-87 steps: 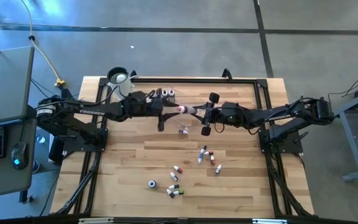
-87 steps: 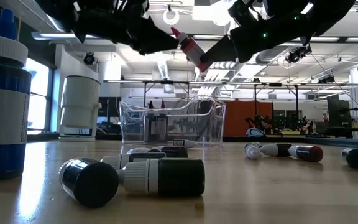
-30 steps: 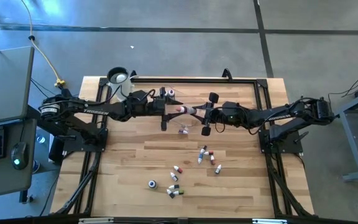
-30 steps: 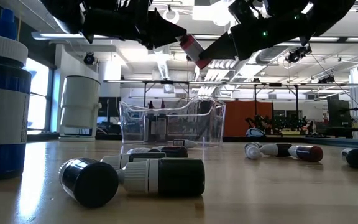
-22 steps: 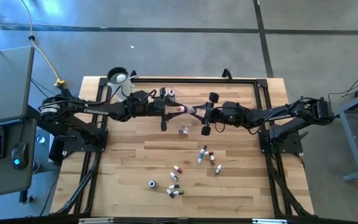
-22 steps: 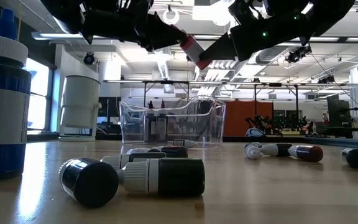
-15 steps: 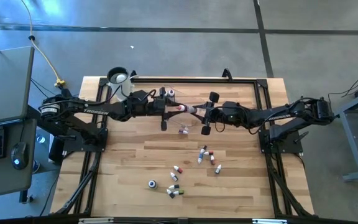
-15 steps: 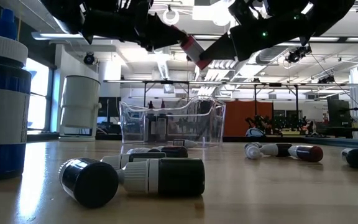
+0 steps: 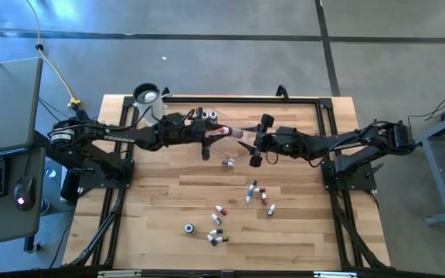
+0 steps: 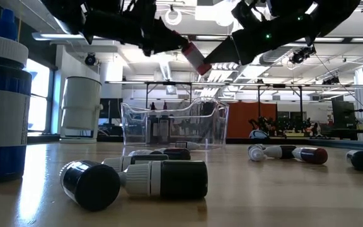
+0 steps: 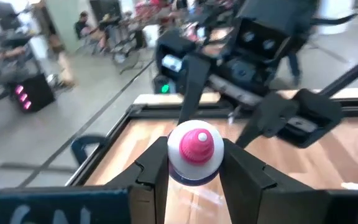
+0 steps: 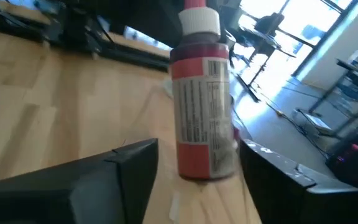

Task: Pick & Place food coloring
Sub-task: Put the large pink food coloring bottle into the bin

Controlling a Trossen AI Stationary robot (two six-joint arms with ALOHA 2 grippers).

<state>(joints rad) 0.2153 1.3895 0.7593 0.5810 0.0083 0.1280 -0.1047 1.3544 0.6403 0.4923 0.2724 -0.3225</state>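
Observation:
A food coloring bottle [image 12: 201, 102] with a red body, a white label and a white cap with a pink tip is in the air between my two grippers, over the table's far middle [image 9: 227, 131]. My left gripper [image 11: 194, 171] is shut on its cap end. My right gripper [image 12: 197, 180] is open, with one finger on either side of the bottle's base and a gap on each side. Several other small bottles [image 9: 257, 193] lie on their sides on the table, and two dark ones [image 10: 137, 180] lie close to the low camera. My left gripper pinches the bottle's white cap [image 11: 194, 158] between its two fingers, with the pink tip pointing back at the wrist. The fingers come nearly level from the table's left side, along the bottle. The bottle is lifted clear and tilted, its base [image 10: 201, 68] lower, toward my right gripper.
A clear plastic tray [image 10: 175, 126] stands on the table below the grippers. A big blue jug [image 10: 2, 107] and a white cylinder [image 10: 80, 101] stand at the far left. More bottles [image 9: 216, 230] lie near the front middle, and others [image 10: 288, 153] lie to the right.
The bottle has shifted a little toward the table's left with my left gripper, and its base has dropped slightly, so it tilts more steeply. My right arm has stayed where it was.

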